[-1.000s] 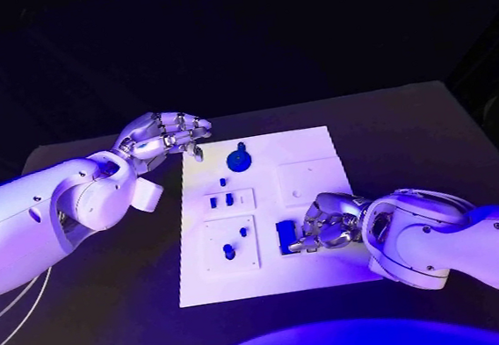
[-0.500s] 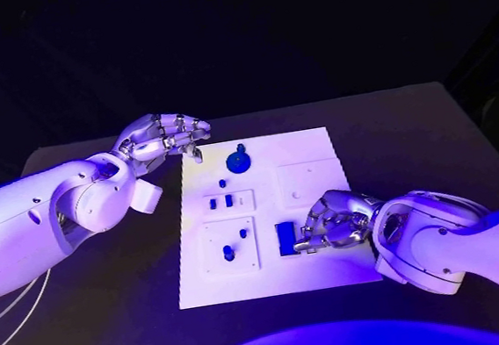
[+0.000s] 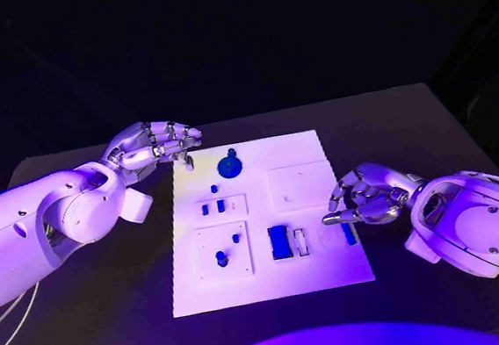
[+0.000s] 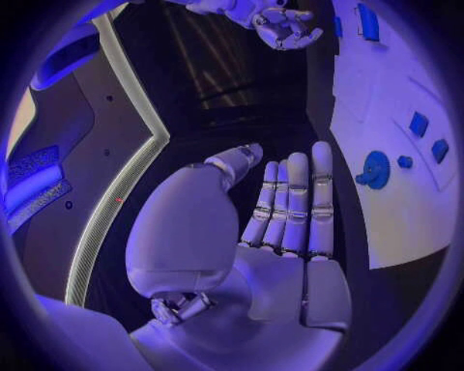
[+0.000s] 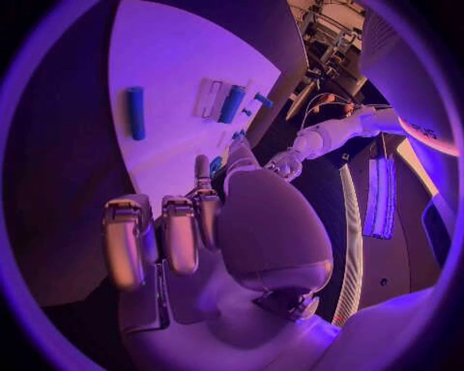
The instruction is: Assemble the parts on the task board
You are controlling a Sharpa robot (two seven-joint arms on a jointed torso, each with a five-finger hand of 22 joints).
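Right of centre in the head view, my right hand (image 3: 366, 197) hovers at the right edge of the task board (image 3: 330, 273), fingers curled in; I see nothing in them. Just below it lies a narrow blue part (image 3: 349, 233), with a wider blue block (image 3: 280, 241) further left. At upper left, my left hand (image 3: 149, 143) hangs beside the board's top corner, fingers bent, grasping nothing. A round blue part (image 3: 231, 166) sits near the board's top.
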